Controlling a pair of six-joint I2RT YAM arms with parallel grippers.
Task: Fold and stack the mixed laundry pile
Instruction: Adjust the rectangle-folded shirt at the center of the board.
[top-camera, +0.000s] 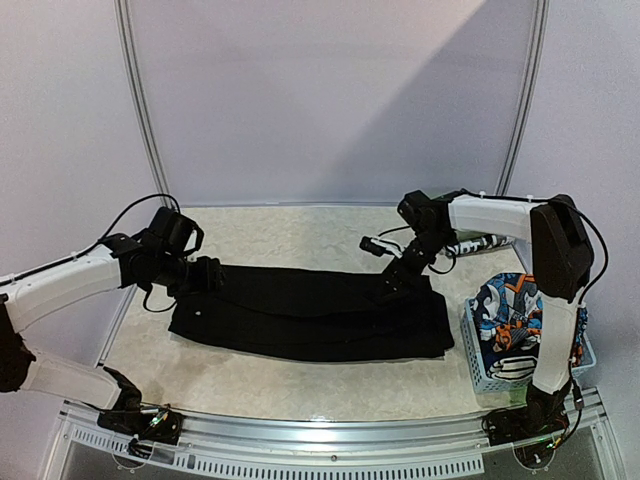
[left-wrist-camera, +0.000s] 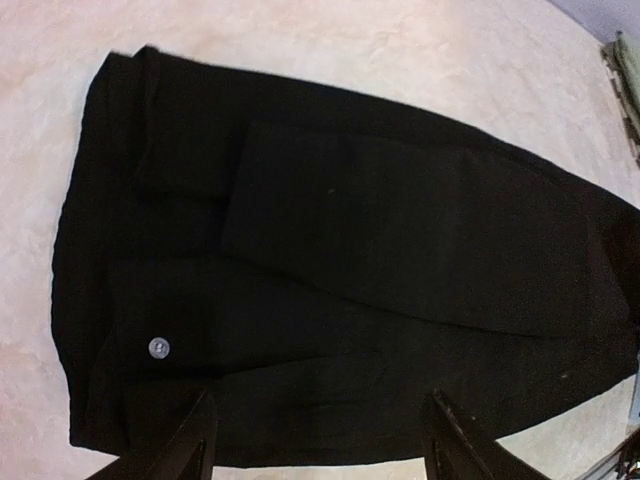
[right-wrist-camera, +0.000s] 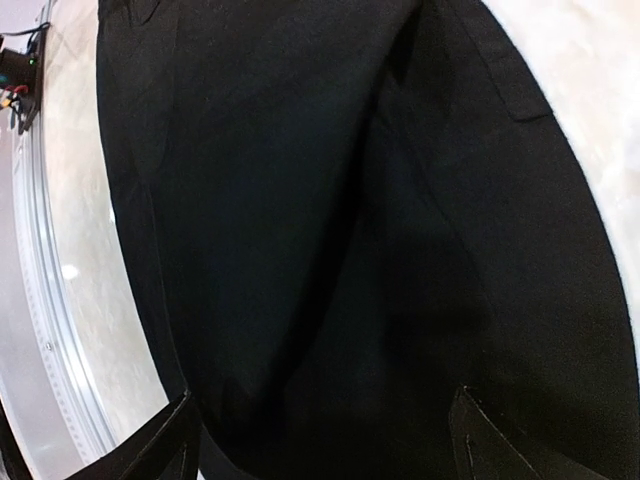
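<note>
Right of the right end effector (top-camera: 392, 283), a basket (top-camera: 480, 365) holds a cartoon-print garment (top-camera: 508, 312), partly hidden by the arm. The black garment (top-camera: 310, 318) lies folded lengthwise on the worktop (top-camera: 300, 232), stretching between both arms. The left end effector (left-wrist-camera: 318, 440) is spread over its buttoned end, holding nothing. The right end effector is spread too, also empty.

Right arm (top-camera: 556, 340) seemingly hides part of cartoon-print garment (top-camera: 503, 312)
</note>
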